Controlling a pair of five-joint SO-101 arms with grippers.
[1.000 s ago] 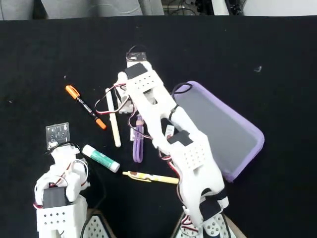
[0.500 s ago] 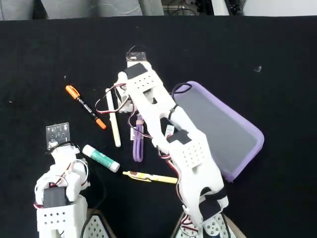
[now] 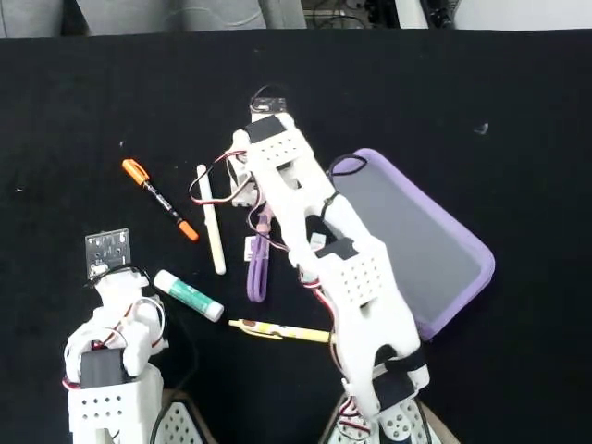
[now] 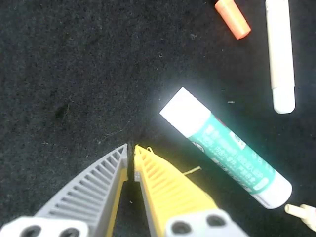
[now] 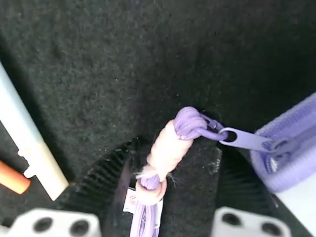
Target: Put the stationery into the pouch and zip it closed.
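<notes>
Wide open along the far edge of the worktop [image 3: 444,83] and at its far left corner. Cluttered at the near middle: orange marker [image 3: 160,199], white pen [image 3: 211,220], glue stick [image 3: 188,296], yellow pen [image 3: 282,330] and purple strap [image 3: 256,296] close together, narrow lanes between. Blocked toward the right edge by the pouch [image 3: 416,240], right arm [image 3: 356,277] stretched from the near edge alongside it.

Flat purple pouch [image 3: 416,245] on the right, purple strap [image 3: 258,273] tied to its zip pull [image 5: 244,139]. Loose on its left: orange marker [image 3: 159,199], white pen [image 3: 211,220], green glue stick [image 3: 188,296], yellow pen [image 3: 282,330].
</notes>
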